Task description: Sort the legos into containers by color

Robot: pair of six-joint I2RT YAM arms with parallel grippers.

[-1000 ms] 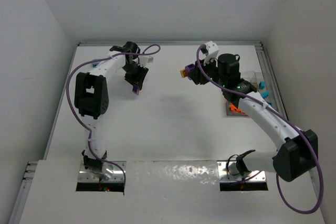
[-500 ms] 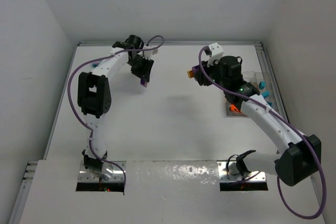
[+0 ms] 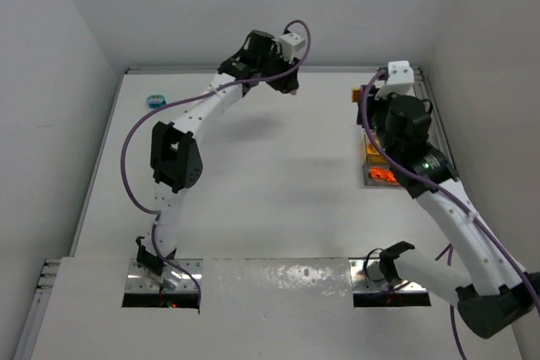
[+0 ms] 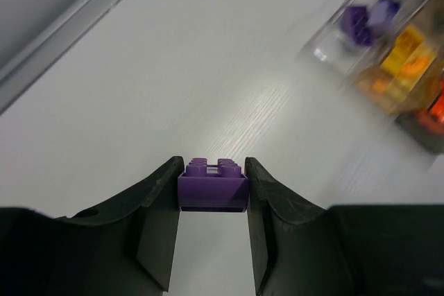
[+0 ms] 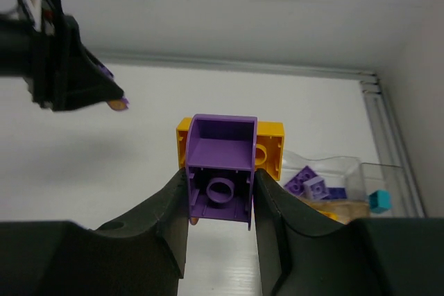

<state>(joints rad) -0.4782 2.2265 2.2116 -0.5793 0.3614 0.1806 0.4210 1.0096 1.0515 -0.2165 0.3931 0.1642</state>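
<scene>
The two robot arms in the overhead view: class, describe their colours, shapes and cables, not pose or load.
Both the left arm and right arm have slim white links, bulky black joint housings and a purple cable looping alongside. Each wrist carries a white block. The left gripper and right gripper have matte black, tapering fingers.

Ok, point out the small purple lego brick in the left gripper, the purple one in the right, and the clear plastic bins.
small purple lego brick (image 4: 213, 192), left wrist view, side face
second purple brick (image 5: 222, 145), right wrist view, hollow underside
clear plastic bins (image 5: 347, 171), right wrist view, clear wall
</scene>
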